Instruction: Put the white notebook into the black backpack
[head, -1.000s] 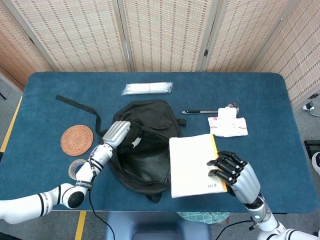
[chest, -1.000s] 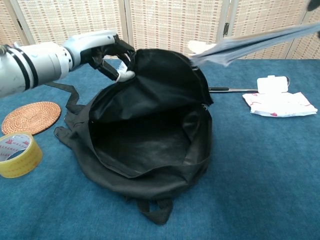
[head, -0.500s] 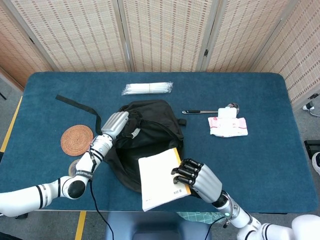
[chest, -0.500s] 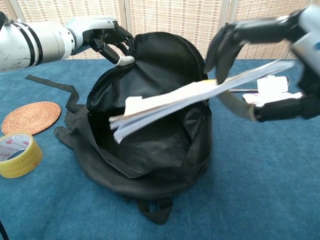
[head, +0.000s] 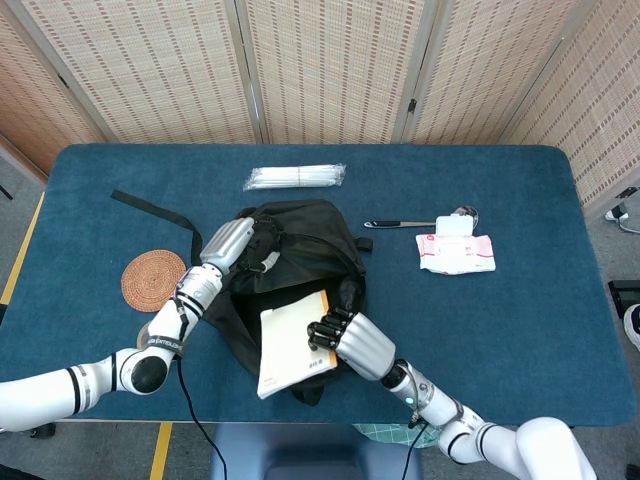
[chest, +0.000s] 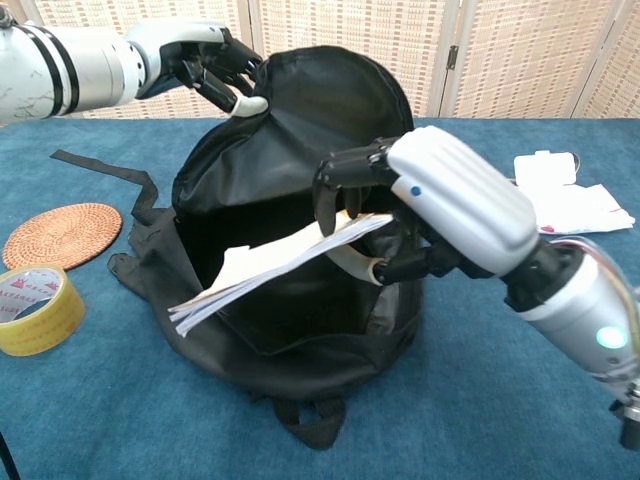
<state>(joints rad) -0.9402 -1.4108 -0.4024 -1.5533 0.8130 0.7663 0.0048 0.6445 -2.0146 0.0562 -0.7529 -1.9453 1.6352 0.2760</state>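
Note:
The black backpack (head: 300, 250) (chest: 290, 150) lies on the blue table with its mouth open toward me. My left hand (head: 232, 246) (chest: 205, 68) grips the upper flap and holds it raised. My right hand (head: 345, 338) (chest: 440, 205) holds the white notebook (head: 290, 345) (chest: 265, 265) by one edge. The notebook is nearly flat, tilted down to the left, and hangs at the bag's opening, partly over the lower rim.
A woven coaster (head: 153, 279) (chest: 62, 233) and a yellow tape roll (chest: 37, 308) lie left of the bag, beside a loose black strap (head: 150, 209). A pack of white sticks (head: 295, 177) lies behind it. A spoon (head: 415, 222) and a tissue packet (head: 455, 250) (chest: 560, 200) lie to the right.
My right hand carried the notebook from the right of the bag leftward and down to the bag's opening. My left hand lifted the flap a little higher.

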